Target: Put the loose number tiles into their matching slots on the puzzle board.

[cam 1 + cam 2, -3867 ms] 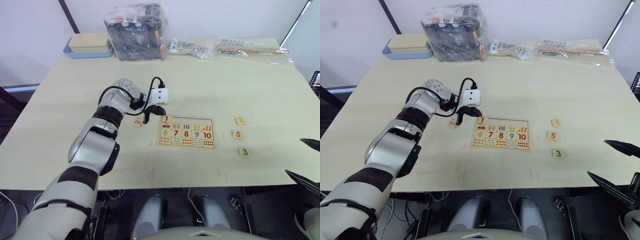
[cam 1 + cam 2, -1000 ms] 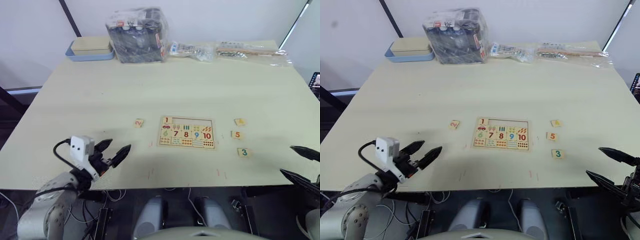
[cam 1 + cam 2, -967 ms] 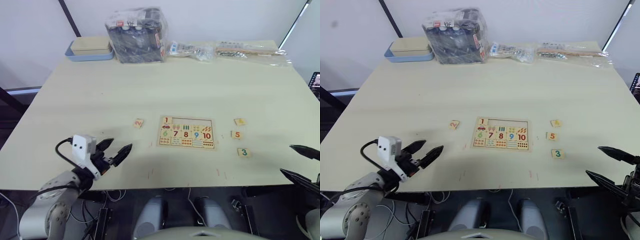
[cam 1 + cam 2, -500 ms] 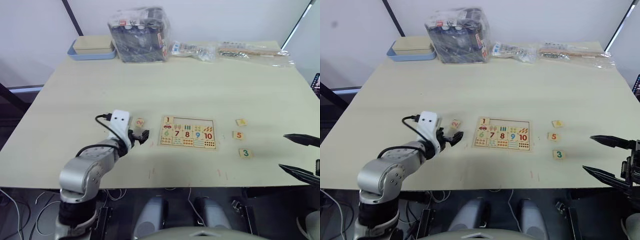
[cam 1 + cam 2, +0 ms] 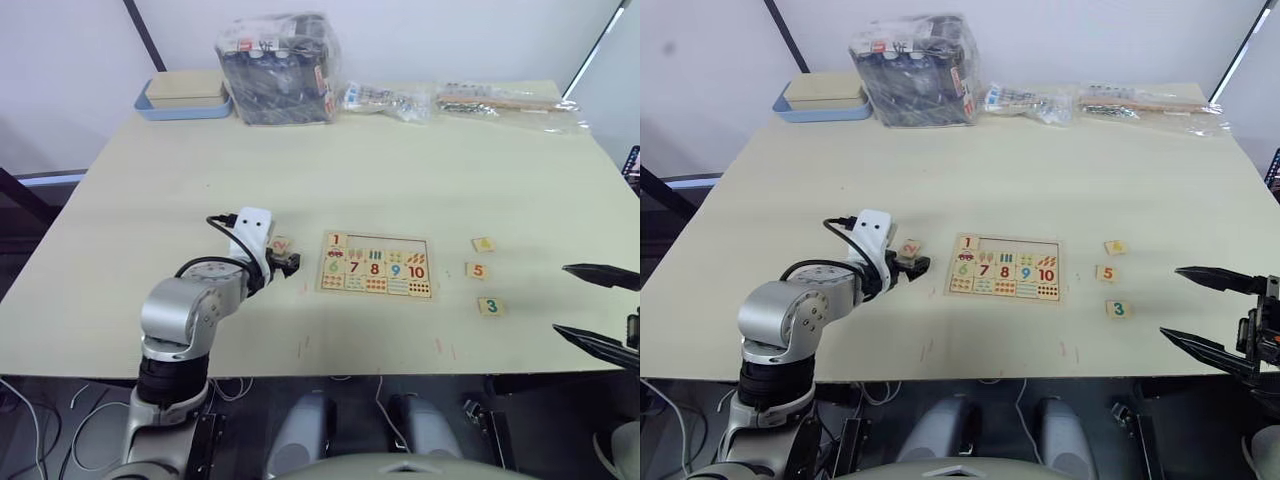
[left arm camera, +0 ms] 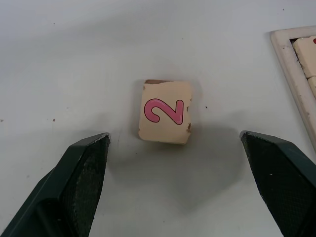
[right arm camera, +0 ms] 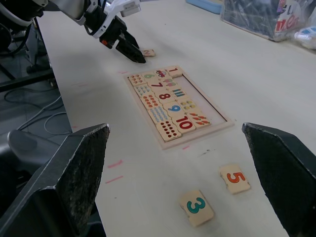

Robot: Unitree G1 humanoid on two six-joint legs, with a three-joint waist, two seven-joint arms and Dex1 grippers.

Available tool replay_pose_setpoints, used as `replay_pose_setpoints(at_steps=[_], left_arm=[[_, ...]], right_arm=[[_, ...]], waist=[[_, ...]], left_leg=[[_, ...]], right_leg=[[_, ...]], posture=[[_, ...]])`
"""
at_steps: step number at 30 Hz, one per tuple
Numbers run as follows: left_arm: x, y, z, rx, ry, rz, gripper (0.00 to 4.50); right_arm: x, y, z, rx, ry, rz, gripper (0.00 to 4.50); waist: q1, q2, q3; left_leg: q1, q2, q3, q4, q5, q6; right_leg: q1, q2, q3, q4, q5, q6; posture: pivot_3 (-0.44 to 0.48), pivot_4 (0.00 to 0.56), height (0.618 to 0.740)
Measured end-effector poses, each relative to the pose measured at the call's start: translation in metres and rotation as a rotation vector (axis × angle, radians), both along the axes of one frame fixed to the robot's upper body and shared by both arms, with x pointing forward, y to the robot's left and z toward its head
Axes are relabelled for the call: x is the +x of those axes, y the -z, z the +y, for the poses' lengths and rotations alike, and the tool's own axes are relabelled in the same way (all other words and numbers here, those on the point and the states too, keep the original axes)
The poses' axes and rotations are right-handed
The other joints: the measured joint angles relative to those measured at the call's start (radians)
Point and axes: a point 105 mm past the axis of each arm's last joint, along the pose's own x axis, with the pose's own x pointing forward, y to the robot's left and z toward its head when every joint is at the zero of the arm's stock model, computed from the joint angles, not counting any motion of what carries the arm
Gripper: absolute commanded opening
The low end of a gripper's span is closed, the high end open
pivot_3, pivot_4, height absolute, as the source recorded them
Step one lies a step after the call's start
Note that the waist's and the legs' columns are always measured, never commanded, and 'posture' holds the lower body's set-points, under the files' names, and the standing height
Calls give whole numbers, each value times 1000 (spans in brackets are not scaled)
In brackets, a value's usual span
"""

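The puzzle board (image 5: 376,266) lies mid-table with tiles 6 to 10 in its number row. Tile 1 (image 5: 336,240) sits in the top row's left slot, and the slots (image 5: 388,243) to its right are empty. Loose tile 2 (image 6: 165,111) lies left of the board, just ahead of my left gripper (image 5: 289,262). That gripper is open, with one finger on each side of the tile and touching nothing. Tiles 4 (image 5: 483,244), 5 (image 5: 476,270) and 3 (image 5: 490,306) lie right of the board. My right gripper (image 5: 1170,301) hovers open near the table's front right, beyond tile 3.
A blue-and-beige tray (image 5: 185,92) and a plastic-wrapped pack (image 5: 277,60) stand at the back left. Clear bags (image 5: 500,100) lie along the back right edge. Open tabletop surrounds the board.
My left arm has swung from the table's front left edge up to tile 2, fingers still open. The right gripper has edged slightly inward towards tile 3. No tile has moved.
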Motion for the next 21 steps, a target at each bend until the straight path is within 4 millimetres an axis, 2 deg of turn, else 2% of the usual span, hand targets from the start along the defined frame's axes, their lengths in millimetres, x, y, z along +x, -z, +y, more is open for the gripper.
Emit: replay_pose_setpoints(at_steps=[3, 6, 7, 9, 16, 17, 18, 19, 21], left_arm=[[3, 0, 0, 1, 13, -8, 4467], [7, 1, 2, 0, 24, -16, 3763], [8, 1, 4, 2, 21, -21, 3138], [9, 1, 6, 8, 18, -24, 2244], [10, 2, 6, -5, 32, -25, 2244], [10, 2, 6, -4, 32, -25, 1811], [11, 1, 6, -4, 31, -25, 1675], [11, 1, 7, -6, 28, -27, 1158], [12, 0, 7, -8, 29, -28, 986]], right_arm=[[0, 0, 0, 4, 4, 2, 4500], [-1, 1, 2, 6, 1, 6, 4500], [-1, 1, 2, 8, -1, 7, 4500], [-2, 1, 3, 9, 1, 10, 4500], [-3, 4, 3, 22, 16, 20, 4500], [-3, 4, 3, 22, 17, 21, 4500], [-3, 4, 3, 22, 17, 20, 4500], [-3, 4, 4, 22, 16, 19, 4500], [-3, 4, 5, 21, 13, 17, 4500]], waist=[[4, 0, 0], [7, 1, -1], [8, 1, -1], [10, 1, -1], [11, 1, -1], [11, 1, -1], [10, 2, -1], [11, 2, -1], [11, 2, -1]], left_leg=[[0, 0, 0, 0, 0, 0], [0, 0, 0, 0, 0, 0], [0, 0, 0, 0, 0, 0], [0, 0, 0, 0, 0, 0], [0, 0, -1, 0, 0, 0], [0, 0, -1, 0, 0, 0], [0, 0, -1, 0, 0, 0], [0, 0, -1, 0, 0, 0], [0, -1, -1, 0, 0, 0]], right_leg=[[0, 0, 1, 0, 0, 0], [0, -1, 1, 0, 0, 0], [0, -1, 1, 0, 0, 0], [0, -1, 2, 0, 0, 0], [0, -3, 2, 0, 0, 0], [0, -3, 2, 0, 0, 0], [0, -3, 2, 0, 0, 0], [0, -2, 2, 0, 0, 0], [0, -2, 2, 0, 0, 0]], posture=[[0, 150, 740], [0, 150, 740], [0, 150, 740], [0, 150, 740], [0, 150, 740], [0, 150, 740], [0, 150, 740], [0, 150, 740], [0, 150, 740]])
